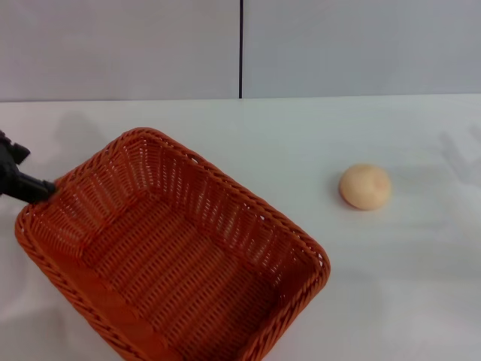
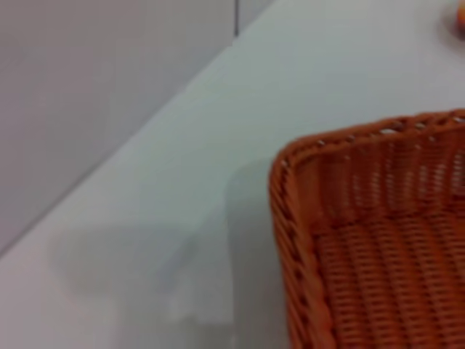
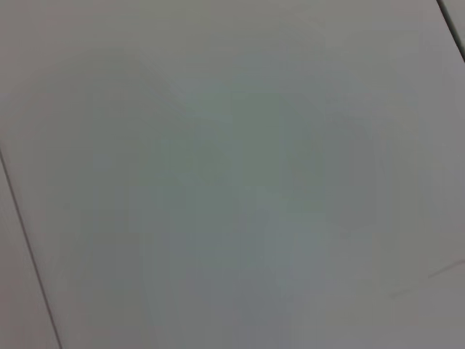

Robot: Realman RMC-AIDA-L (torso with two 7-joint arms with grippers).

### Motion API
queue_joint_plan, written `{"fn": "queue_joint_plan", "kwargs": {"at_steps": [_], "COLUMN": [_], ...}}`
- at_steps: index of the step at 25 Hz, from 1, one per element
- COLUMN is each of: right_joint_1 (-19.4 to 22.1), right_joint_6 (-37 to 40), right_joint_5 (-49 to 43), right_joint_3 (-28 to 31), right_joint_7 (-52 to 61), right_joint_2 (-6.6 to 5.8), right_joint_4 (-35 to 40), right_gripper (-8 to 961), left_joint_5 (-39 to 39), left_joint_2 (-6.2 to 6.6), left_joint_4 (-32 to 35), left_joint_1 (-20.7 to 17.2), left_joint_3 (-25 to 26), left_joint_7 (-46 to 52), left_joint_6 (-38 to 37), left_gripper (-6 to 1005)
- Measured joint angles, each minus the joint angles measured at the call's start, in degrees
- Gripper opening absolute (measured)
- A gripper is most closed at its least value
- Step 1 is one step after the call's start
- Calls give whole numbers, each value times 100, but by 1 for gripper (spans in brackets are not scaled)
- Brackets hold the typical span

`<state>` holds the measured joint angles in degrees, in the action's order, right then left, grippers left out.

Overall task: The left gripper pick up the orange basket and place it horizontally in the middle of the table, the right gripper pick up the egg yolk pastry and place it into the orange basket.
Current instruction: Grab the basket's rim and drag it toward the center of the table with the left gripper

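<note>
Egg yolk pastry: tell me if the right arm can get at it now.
Probably yes: the egg yolk pastry sits alone on the bare white table, apart from the orange basket. The right tool itself is out of view.

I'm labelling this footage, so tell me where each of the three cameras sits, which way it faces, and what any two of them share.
Head view: from the robot's head, looking forward and down at the table, the orange basket and the egg yolk pastry; only the left gripper shows, at the basket's left corner.
Left wrist view: from the left arm, facing the basket's corner, the tabletop and the grey wall; nothing of the robot shows.
Right wrist view: from the right arm, facing a plain pale surface; nothing of the robot shows.
Shared: head and left wrist views both show the basket, table and wall.
</note>
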<state>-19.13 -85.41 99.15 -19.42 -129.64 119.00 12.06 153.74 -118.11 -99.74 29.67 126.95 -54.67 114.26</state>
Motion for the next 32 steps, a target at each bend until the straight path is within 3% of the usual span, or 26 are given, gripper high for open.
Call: {"fn": "queue_joint_plan", "kwargs": {"at_steps": [9,20,32], "right_joint_1": [13,157,169], "right_joint_6": [19,-12,22], "right_joint_5": [-24,-31,-25], "right_joint_3": [-32,-2,1], "right_joint_7": [-57,-61,-62], "right_joint_2": [0,0,0], "right_joint_4": [-29,-28,-28], "right_gripper": [654,653,653], "left_joint_5": [-544,-585,-516], "left_joint_2": [-35,-43,-25], "left_joint_4": [59,205,407], "left_joint_1": [-161,-500,-567], "left_joint_3": [-543,-1687,-1937], "left_joint_7": [473,748,764], "left_joint_6": [-225,-1421,-2150], "left_gripper": [703,701,699]}}
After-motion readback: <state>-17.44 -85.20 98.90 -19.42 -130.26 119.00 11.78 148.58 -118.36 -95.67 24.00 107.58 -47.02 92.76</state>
